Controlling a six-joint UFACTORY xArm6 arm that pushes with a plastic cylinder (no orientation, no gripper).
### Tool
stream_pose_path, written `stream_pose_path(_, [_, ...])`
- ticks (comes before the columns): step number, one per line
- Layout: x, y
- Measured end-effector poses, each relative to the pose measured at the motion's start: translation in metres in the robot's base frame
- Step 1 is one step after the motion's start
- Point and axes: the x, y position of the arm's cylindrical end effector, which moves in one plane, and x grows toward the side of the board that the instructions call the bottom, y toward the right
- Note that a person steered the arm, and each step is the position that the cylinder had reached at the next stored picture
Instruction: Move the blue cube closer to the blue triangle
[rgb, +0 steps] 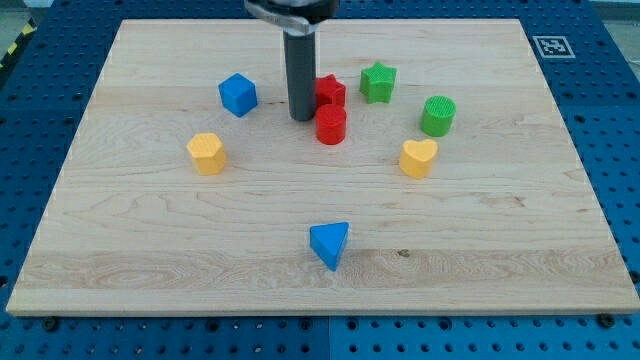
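The blue cube (238, 94) sits on the wooden board at the upper left of centre. The blue triangle (330, 244) lies near the view's bottom centre, far below the cube. My tip (302, 118) is the lower end of the dark rod coming down from the view's top. It stands to the right of the blue cube, with a gap between them, and just left of the red cylinder (331, 126). It is well above the blue triangle.
A red star-like block (329, 92) sits behind the red cylinder. A green star (378, 82) and a green cylinder (438, 116) are at the upper right. A yellow heart (418, 157) is at the right, a yellow hexagon-like block (206, 153) at the left.
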Motion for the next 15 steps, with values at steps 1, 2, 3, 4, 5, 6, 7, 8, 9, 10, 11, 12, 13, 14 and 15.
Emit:
stream_pose_path(1, [-0.037, 0.000])
stream_pose_path(2, [-0.058, -0.014])
stream_pose_path(3, [-0.058, -0.061])
stream_pose_path(4, [-0.058, -0.104])
stream_pose_path(5, [-0.057, -0.110])
stream_pose_path(6, [-0.049, -0.105])
stream_pose_path(7, [-0.034, -0.089])
stream_pose_path(8, [-0.027, -0.056])
stream_pose_path(9, [-0.006, -0.052])
stream_pose_path(10, [0.012, -0.067])
stream_pose_path(11, [0.027, -0.072])
stream_pose_path(12, [0.043, -0.072])
stream_pose_path(13, [0.058, -0.072])
stream_pose_path(14, [0.071, -0.072])
stream_pose_path(15, [0.082, -0.071])
